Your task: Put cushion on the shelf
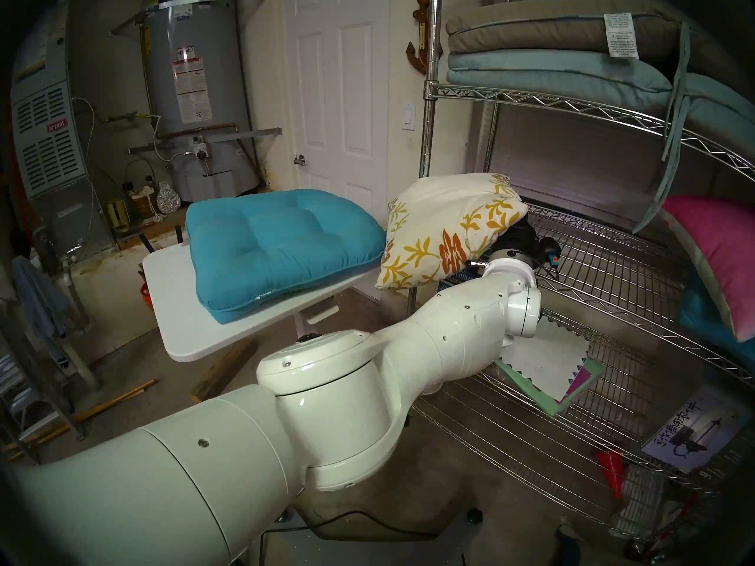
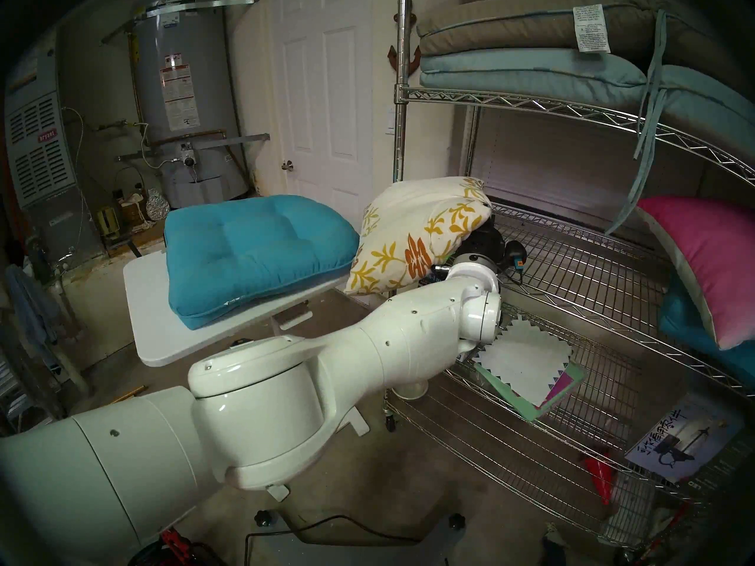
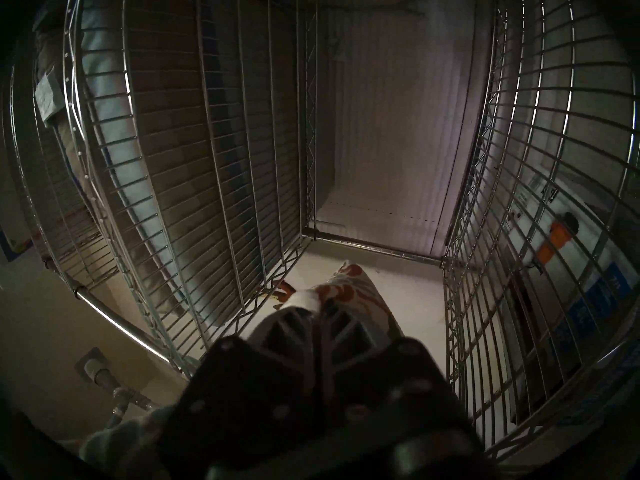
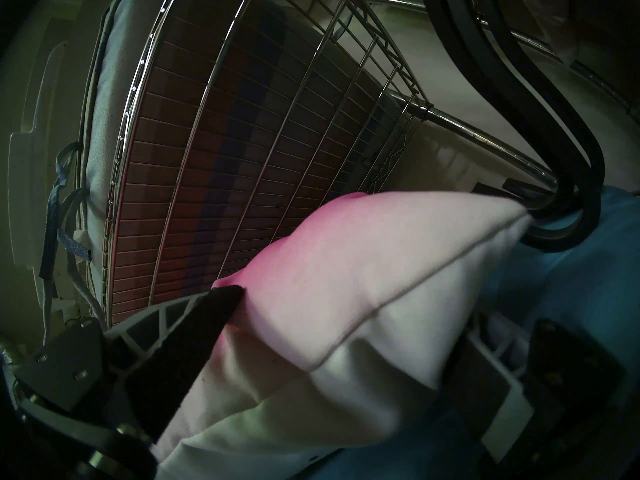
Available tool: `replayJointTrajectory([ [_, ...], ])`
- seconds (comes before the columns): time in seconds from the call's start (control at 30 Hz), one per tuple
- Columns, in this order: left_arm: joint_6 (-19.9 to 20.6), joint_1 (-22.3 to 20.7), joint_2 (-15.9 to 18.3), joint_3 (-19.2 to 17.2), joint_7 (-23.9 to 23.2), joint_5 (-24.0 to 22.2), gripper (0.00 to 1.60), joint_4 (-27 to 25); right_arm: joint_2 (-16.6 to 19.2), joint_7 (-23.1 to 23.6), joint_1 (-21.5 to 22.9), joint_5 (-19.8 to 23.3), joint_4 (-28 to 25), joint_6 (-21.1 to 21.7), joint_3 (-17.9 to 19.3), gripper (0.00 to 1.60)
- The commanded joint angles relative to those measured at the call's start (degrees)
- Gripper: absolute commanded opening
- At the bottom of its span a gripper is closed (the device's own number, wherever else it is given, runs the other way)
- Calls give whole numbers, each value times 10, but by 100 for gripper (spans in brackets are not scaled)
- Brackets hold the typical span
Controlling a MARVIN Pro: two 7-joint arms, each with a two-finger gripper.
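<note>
The cream cushion (image 1: 441,230) (image 2: 412,234) with orange flowers and yellow sprigs hangs tilted at the left end of the shelf (image 1: 604,267), over the edge of its middle wire tier. My left gripper (image 3: 317,304) is shut on a corner of the cushion (image 3: 349,292); in the head views the cushion hides the fingers. My right gripper (image 4: 346,313) is wide open inside the shelf (image 4: 277,140), one finger on each side of the pink-to-white pillow (image 4: 381,261) (image 1: 719,259) that leans at the tier's right end.
A teal tufted cushion (image 1: 282,242) lies on the white table (image 1: 196,320) left of the shelf. Stacked tan and light-blue cushions (image 1: 551,50) fill the upper tier. Papers (image 1: 543,361) lie on the lower tier. A water heater (image 1: 192,83) and door (image 1: 335,83) stand behind.
</note>
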Motion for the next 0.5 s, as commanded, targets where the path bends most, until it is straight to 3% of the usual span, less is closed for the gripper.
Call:
replayJointTrajectory([
  [0.0, -24, -42, -15, 8, -11, 6, 0, -11, -11, -1, -3, 0, 7, 1, -2, 160],
  [0.47, -39, -68, -15, 32, -57, 5, 0, -30, -10, -1, -3, 0, 6, 1, -2, 160],
])
